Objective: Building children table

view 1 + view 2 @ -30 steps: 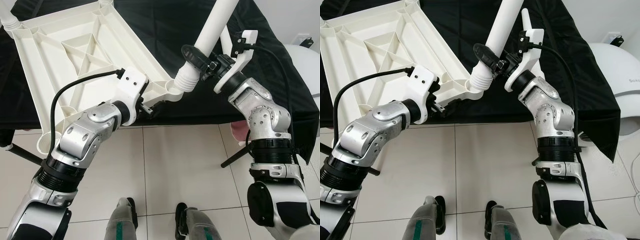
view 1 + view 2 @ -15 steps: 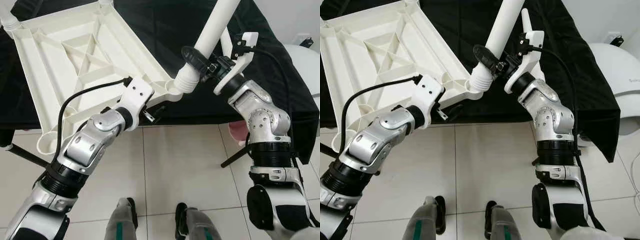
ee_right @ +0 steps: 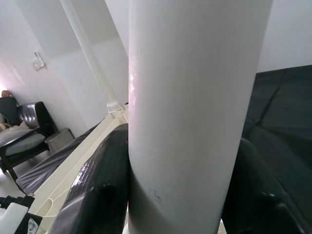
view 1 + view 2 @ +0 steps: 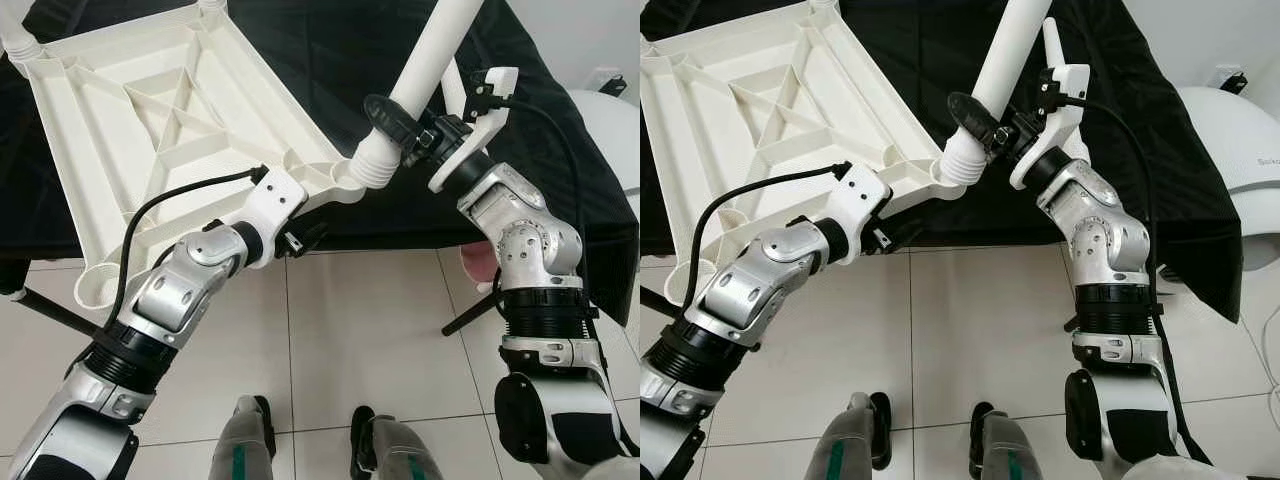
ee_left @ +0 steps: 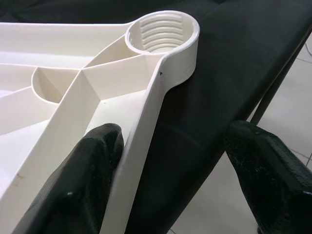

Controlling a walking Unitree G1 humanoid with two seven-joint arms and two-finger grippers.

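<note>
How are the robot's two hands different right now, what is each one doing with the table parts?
The right hand is shut around the white table leg, whose ribbed end is held above the tabletop's empty corner socket. The left hand is open, its fingers straddling the rim of the upside-down white tabletop, one inside the frame and one outside over the black cloth. The right hand is raised above the table; the left sits low at its edge. Both work near the same corner.

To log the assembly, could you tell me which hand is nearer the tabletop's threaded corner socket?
Left. The right hand grips the white leg well above the corner socket; the left hand straddles the tabletop edge close to the socket, open.
</note>
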